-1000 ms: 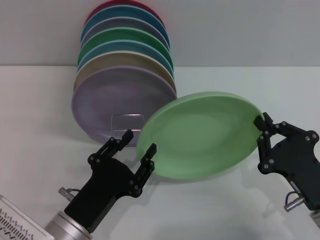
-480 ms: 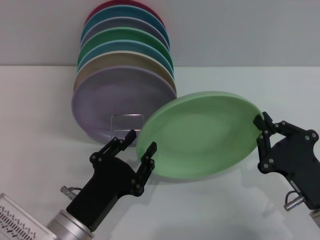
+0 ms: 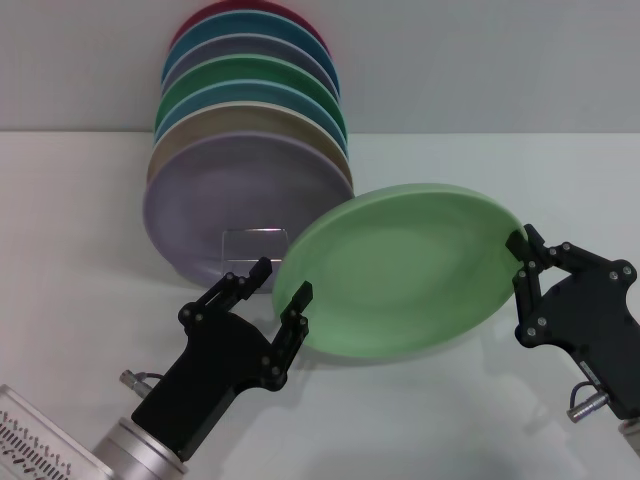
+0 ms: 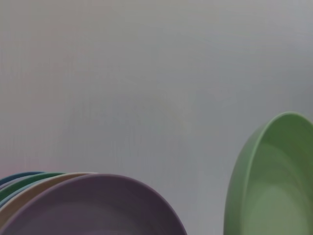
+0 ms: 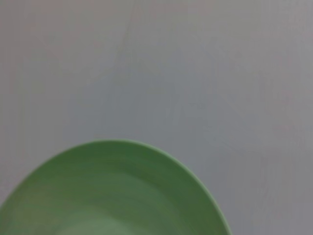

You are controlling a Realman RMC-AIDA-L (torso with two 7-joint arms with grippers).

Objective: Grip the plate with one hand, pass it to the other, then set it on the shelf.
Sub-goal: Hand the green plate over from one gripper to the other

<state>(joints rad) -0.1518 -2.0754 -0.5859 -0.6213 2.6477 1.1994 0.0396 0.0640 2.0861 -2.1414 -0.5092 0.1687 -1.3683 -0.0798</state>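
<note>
I have the right tool (image 3: 527, 252) at the right of the frame clamped on the plate's (image 3: 405, 268) rim, holding it tilted mid-frame above the table (image 3: 80, 200). My left tool (image 3: 282, 282), lower left, spreads its fingers (image 3: 297, 301) at the plate's opposite edge, in front of the shelf's (image 3: 254, 240) plate stack (image 3: 245, 160).

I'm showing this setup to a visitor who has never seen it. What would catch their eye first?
Most striking is the round mint-green plastic plate, held tilted above the white table with the black right gripper clamped on its rim. The black left gripper sits open at the plate's opposite edge. Behind them, a row of coloured plates stands on edge, a lilac one in front.
</note>
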